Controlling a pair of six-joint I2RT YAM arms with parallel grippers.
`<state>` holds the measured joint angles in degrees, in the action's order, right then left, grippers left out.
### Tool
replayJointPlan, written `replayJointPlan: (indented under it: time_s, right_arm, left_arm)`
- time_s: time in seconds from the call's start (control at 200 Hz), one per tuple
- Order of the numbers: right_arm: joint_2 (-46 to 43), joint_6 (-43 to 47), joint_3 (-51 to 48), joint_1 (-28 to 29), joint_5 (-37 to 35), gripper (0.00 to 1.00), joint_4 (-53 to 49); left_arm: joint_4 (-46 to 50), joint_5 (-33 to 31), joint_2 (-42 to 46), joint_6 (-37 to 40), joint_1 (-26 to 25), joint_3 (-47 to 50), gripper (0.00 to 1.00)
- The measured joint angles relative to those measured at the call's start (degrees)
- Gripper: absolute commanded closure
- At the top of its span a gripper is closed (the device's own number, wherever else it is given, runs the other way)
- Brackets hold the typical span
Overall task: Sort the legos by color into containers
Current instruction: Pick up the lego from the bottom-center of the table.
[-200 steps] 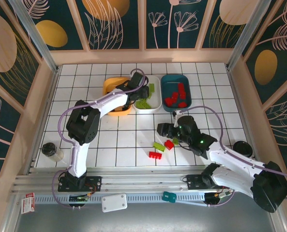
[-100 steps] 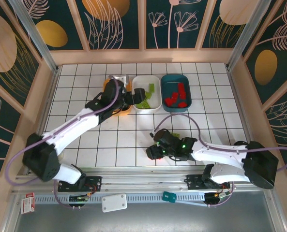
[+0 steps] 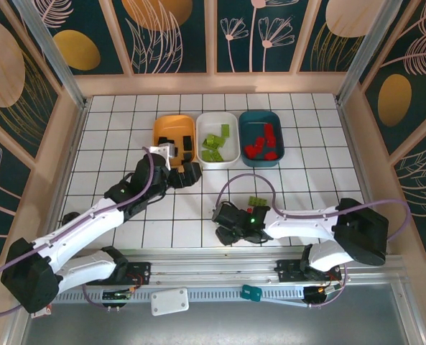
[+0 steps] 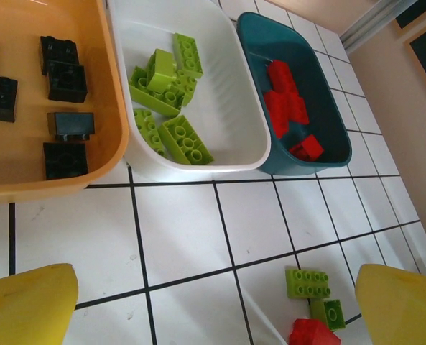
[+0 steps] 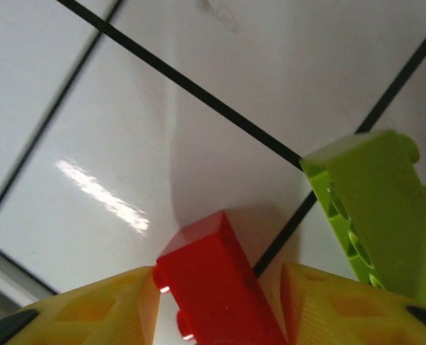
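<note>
Reaching over the tiled table (image 3: 126,129): left gripper (image 3: 187,172) beside the orange tray (image 3: 162,126), right gripper (image 3: 222,228) low near the front edge.

From above, the orange tray, white tray (image 3: 230,155) and teal tray (image 3: 250,121) sit side by side at the far end, and a lime brick (image 3: 257,203) lies loose beside the right arm. The left wrist view has its yellow fingers (image 4: 26,305) spread wide with nothing between them, black bricks (image 4: 62,72) in the orange tray, lime bricks (image 4: 173,108) in the white and red bricks (image 4: 284,100) in the teal. The right wrist view has a red brick (image 5: 213,287) lying on the tile between close-set fingers (image 5: 83,316); whether they clamp it I cannot tell.
</note>
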<state>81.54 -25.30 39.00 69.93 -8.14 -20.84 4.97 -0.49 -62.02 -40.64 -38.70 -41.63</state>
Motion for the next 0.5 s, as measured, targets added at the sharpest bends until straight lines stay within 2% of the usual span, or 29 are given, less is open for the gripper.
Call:
replayJointPlan:
  time_s: [0.225,0.39,0.5]
  right_arm:
    - [1.38,1.01,0.26,0.09,-1.05,0.81,0.07]
    - [-0.61,1.55,0.26,-0.74,-1.49,0.87,1.55]
    - [-5.66,2.80,1.42,-5.35,-2.19,0.90,2.71]
  left_arm:
    - [0.09,-0.02,1.14,-0.46,0.00,1.27,0.01]
    - [0.15,-0.02,2.27,-0.83,-0.11,2.40,0.01]
    - [0.07,0.04,2.25,-1.07,-0.68,3.65,0.01]
